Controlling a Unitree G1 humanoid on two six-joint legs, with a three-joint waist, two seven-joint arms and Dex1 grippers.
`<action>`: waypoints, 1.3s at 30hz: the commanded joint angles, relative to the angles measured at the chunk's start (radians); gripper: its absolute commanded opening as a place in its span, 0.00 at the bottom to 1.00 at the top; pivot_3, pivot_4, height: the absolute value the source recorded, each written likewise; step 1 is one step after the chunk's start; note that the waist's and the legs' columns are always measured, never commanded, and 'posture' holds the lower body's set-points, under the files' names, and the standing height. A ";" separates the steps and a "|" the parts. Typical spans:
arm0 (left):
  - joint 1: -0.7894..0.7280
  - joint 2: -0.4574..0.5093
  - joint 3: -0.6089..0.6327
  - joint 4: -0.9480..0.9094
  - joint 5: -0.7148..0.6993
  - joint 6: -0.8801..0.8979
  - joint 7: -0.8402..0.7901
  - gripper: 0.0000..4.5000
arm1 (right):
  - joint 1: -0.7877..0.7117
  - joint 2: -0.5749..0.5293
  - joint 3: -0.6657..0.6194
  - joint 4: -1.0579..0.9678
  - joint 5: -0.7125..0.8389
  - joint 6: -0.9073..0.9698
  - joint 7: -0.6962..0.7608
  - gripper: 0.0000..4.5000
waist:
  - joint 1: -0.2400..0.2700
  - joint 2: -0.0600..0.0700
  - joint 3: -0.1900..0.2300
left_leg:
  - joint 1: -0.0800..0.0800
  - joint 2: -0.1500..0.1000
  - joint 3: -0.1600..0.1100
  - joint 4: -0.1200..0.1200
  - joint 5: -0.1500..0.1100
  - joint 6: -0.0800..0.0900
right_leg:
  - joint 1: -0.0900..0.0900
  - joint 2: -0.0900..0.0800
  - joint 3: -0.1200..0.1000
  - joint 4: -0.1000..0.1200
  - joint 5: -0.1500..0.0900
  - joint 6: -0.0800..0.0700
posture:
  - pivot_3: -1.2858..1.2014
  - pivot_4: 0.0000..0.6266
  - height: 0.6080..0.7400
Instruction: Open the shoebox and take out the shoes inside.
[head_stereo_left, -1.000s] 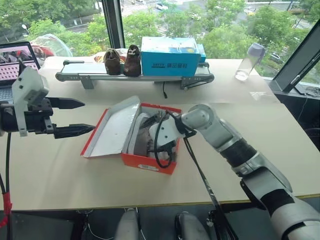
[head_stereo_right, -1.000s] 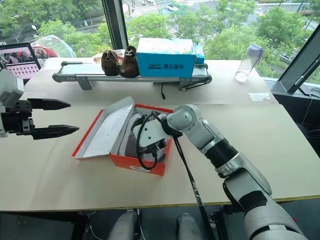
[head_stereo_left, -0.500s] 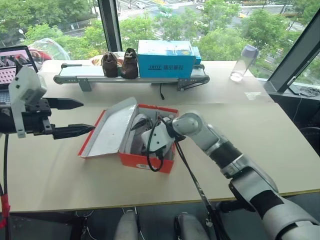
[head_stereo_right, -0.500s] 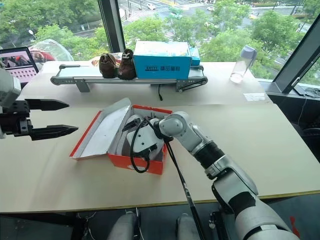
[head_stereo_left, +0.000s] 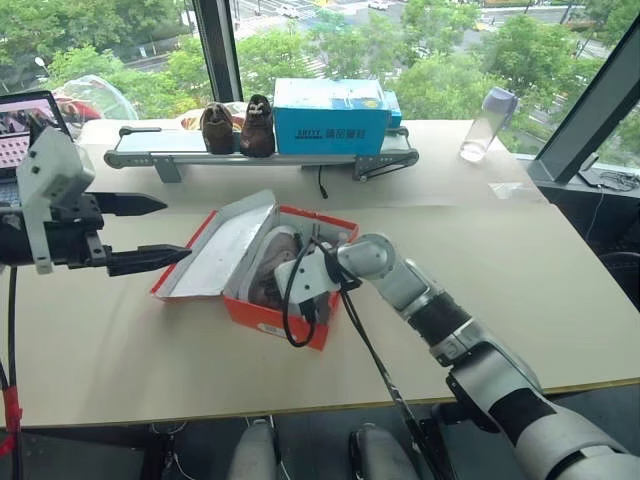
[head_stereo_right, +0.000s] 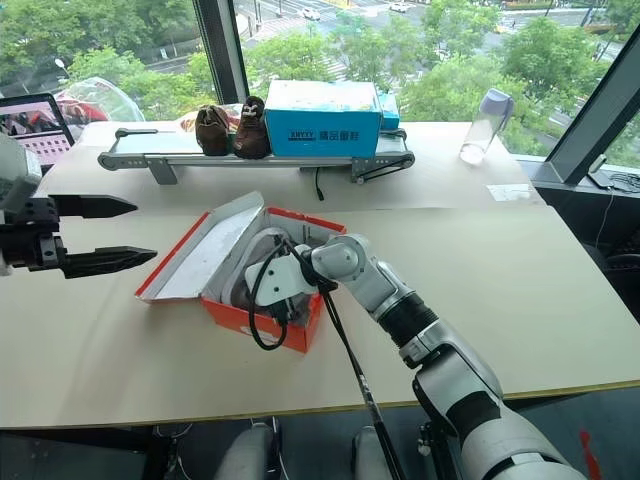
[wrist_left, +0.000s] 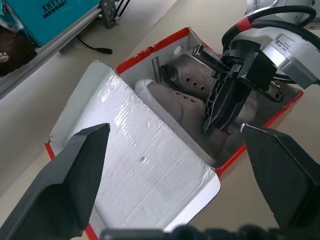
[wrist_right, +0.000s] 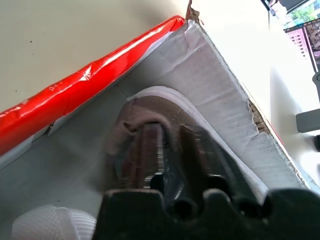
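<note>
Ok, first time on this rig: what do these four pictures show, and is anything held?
This is a two-armed humanoid robot. Two pictures come from its head, looking down at a beige table; the other two come from wrist cameras. The flat red cardboard shoebox lies open, lid folded back, light grey sneakers inside. The right arm reaches in, jaws shut at one sneaker; a firm grip is unclear. The left arm hangs beside the box, jaws open, empty. Behind stand a blue cardboard box, dark brown shoes and a clear bottle.
</note>
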 joint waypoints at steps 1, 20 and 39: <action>-0.034 0.007 0.001 0.005 0.007 -0.028 0.002 1.00 | 0.003 0.003 -0.037 -0.043 0.038 0.022 0.005 0.01 | 0.000 0.000 0.000 | 0.000 0.000 0.000 0.000 0.000 0.000 | 0.000 0.000 0.000 0.000 0.000 0.000 | 0.52 0.24 1.00; -0.171 -0.053 -0.164 0.096 0.078 -0.107 -0.002 1.00 | -0.232 -0.007 -0.579 -0.258 0.655 0.803 -0.213 0.01 | 0.009 0.000 0.000 | -0.004 0.000 0.000 0.000 0.000 0.000 | -0.002 0.000 0.000 0.000 0.004 -0.006 | 0.52 0.24 1.00; -0.346 -0.179 -0.339 0.242 0.186 -0.180 -0.068 1.00 | -0.123 -0.672 -0.542 -0.105 0.616 1.525 -0.241 0.01 | 0.008 0.004 0.003 | -0.015 -0.002 0.001 0.002 0.005 0.010 | -0.011 0.000 0.004 -0.002 0.006 -0.003 | 0.52 0.24 1.00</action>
